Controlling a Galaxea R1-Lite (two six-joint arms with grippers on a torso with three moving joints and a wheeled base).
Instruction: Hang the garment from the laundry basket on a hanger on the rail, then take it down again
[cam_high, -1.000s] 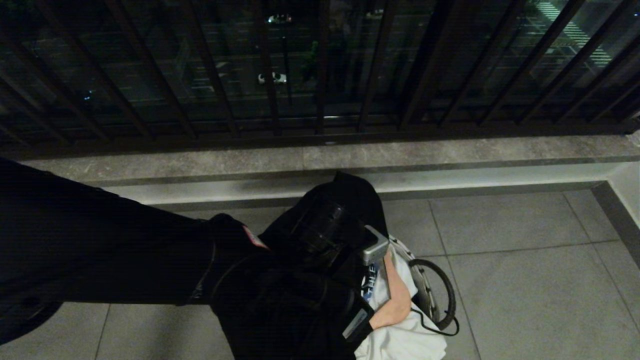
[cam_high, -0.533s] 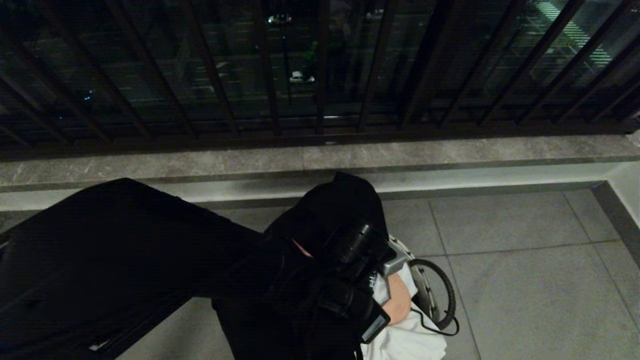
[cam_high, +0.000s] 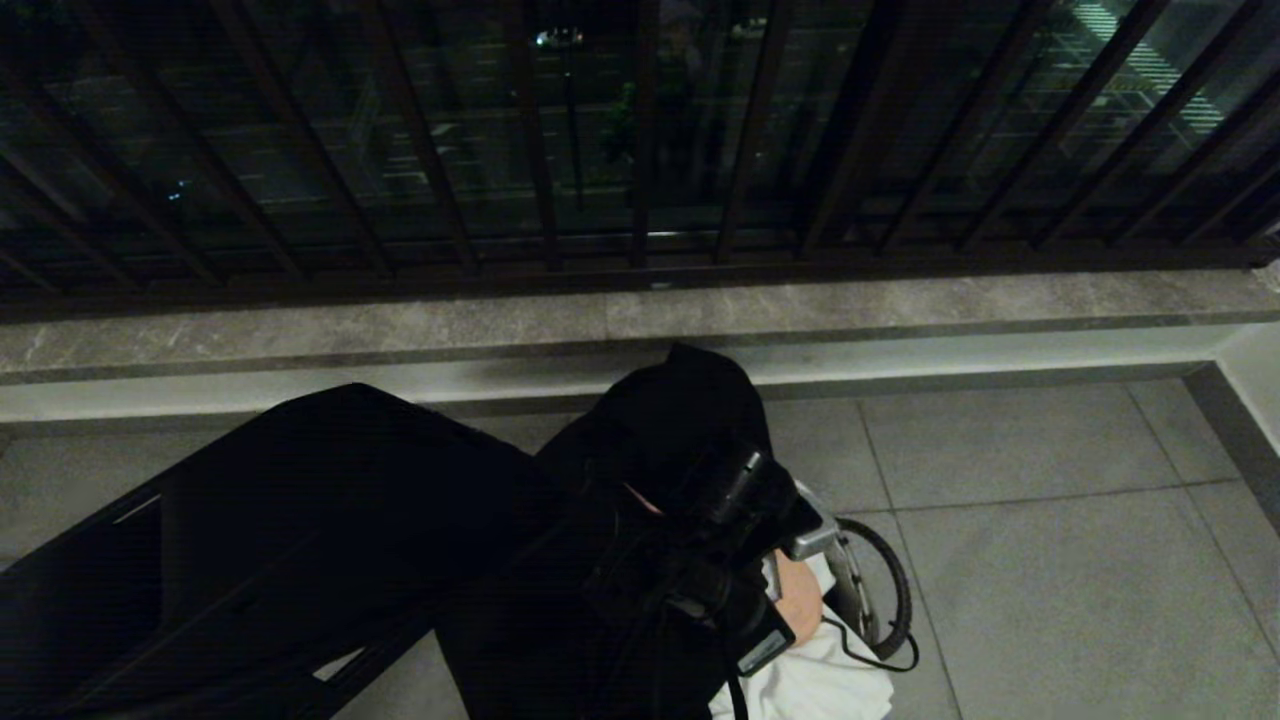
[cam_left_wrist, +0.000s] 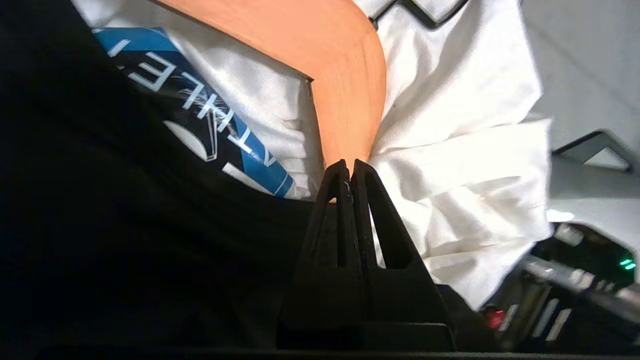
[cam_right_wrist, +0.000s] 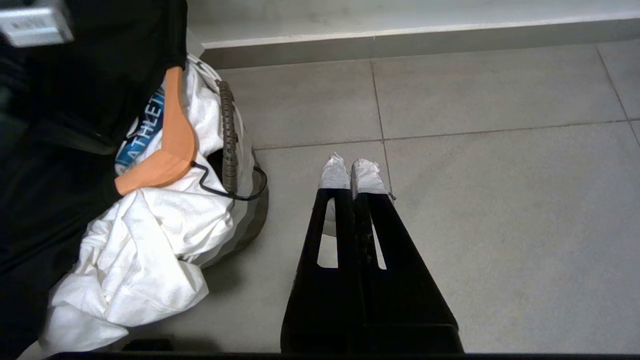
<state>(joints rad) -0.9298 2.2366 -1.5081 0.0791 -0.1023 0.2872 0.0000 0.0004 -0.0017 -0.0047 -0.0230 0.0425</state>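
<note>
Left wrist view: left gripper (cam_left_wrist: 350, 167), fingers pressed together holding nothing, tips at the orange hanger (cam_left_wrist: 345, 85) on the white garment (cam_left_wrist: 450, 165).

Head cam: high, looks fwd and down over grey tiled floor (cam_high: 1050, 560) to dark barred window guard (cam_high: 640, 130).
L wrist cam: v. close on white printed garment (cam_left_wrist: 465, 165) and orange wooden hanger (cam_left_wrist: 345, 95).
R wrist cam: farther back, low over floor.
Shared: garment, hanger; small round pale-rimmed laundry basket (cam_right_wrist: 231, 135) in head + R wrist.

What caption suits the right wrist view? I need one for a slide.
Shut right tool above grey floor tiles, beside the laundry basket overflowing with a white garment and orange hanger.
</note>
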